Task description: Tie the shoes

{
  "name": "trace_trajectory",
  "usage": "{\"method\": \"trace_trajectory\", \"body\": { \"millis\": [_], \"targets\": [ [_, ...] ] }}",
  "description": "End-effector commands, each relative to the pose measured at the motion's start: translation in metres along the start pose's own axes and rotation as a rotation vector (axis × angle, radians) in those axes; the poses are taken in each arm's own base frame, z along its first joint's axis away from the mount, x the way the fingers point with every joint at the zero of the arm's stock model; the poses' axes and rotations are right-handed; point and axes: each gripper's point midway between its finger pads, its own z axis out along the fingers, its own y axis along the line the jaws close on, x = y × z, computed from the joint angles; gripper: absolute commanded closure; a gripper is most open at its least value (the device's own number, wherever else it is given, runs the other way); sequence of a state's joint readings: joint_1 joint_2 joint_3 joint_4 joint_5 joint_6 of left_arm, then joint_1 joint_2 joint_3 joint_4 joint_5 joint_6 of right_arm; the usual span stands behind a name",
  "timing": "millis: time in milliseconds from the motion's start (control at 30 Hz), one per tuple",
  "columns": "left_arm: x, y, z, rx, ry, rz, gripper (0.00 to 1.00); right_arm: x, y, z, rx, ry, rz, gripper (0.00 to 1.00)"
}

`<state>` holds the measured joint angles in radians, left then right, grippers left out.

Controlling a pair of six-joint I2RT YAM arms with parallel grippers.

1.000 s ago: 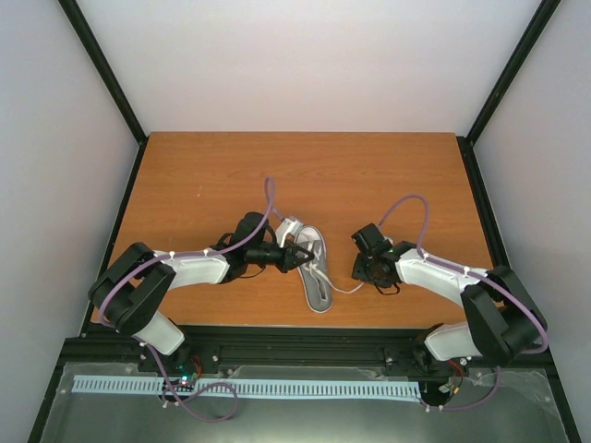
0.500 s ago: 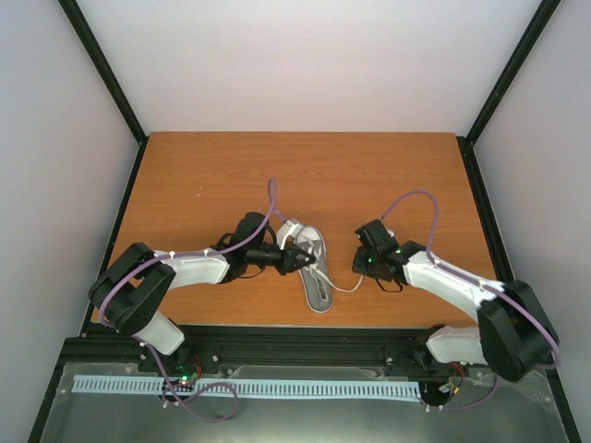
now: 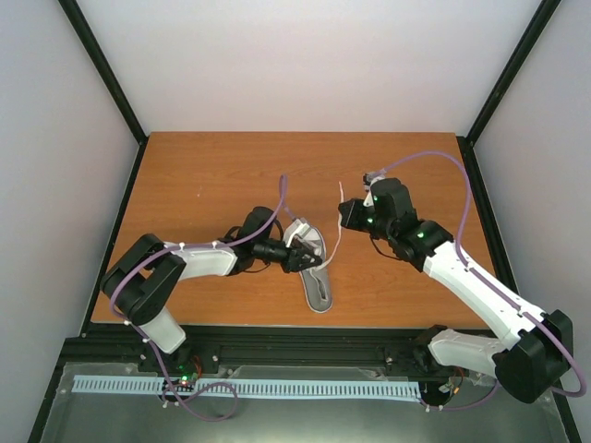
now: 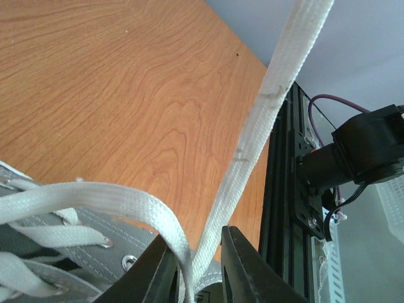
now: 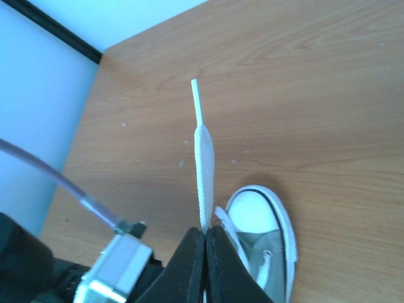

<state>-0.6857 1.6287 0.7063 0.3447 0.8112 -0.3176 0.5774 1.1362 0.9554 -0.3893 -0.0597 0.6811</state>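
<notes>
Nearest you, the grey canvas sneaker [image 3: 317,281] lies on the counter [image 3: 203,175], a little toward the near edge and between the 2 arms. It is not pinned by anything else, so the arms' pull on its laces has to be balanced.

The left gripper [image 3: 305,258] sits low over the laced part of the sneaker. In its wrist view its fingers [image 4: 243,271] stand a little apart, with 2 runs of white lace [image 4: 268,101] crossing in the gap between them. One run curves back toward the eyelets [image 4: 129,259] and the other rises steeply away. The fingers look placed there to guide the crossing point down at the sneaker, and they do not seem to bite hard.

Farther out, the right gripper [image 3: 345,214] is lifted clear of the counter on the sneaker's right. Its fingers are pressed together on the lace near the free end, and the stiff tip [image 5: 196,95] stands up past them. Holding it high draws that strand out straight from the sneaker, which I judge is meant to tighten the first crossing.

No bow is formed yet, so you are early in the tying.
</notes>
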Motion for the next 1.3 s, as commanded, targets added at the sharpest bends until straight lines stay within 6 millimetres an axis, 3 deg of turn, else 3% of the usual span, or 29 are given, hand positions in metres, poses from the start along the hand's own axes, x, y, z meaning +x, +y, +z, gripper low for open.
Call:
{"method": "trace_trajectory", "body": {
  "millis": [0, 533, 1267],
  "targets": [
    [-0.013, -0.007, 0.006, 0.034, 0.000, 0.062, 0.77, -0.010, 0.028, 0.001, -0.113, -0.002, -0.041, 0.97],
    [-0.023, -0.014, 0.011, 0.087, -0.001, 0.087, 0.61, -0.016, 0.039, 0.002, -0.159, -0.010, -0.047, 0.97],
    [-0.030, -0.014, 0.029, 0.098, 0.038, 0.116, 0.61, -0.012, 0.037, 0.009, -0.160, 0.006, -0.040, 0.97]
  ]
}}
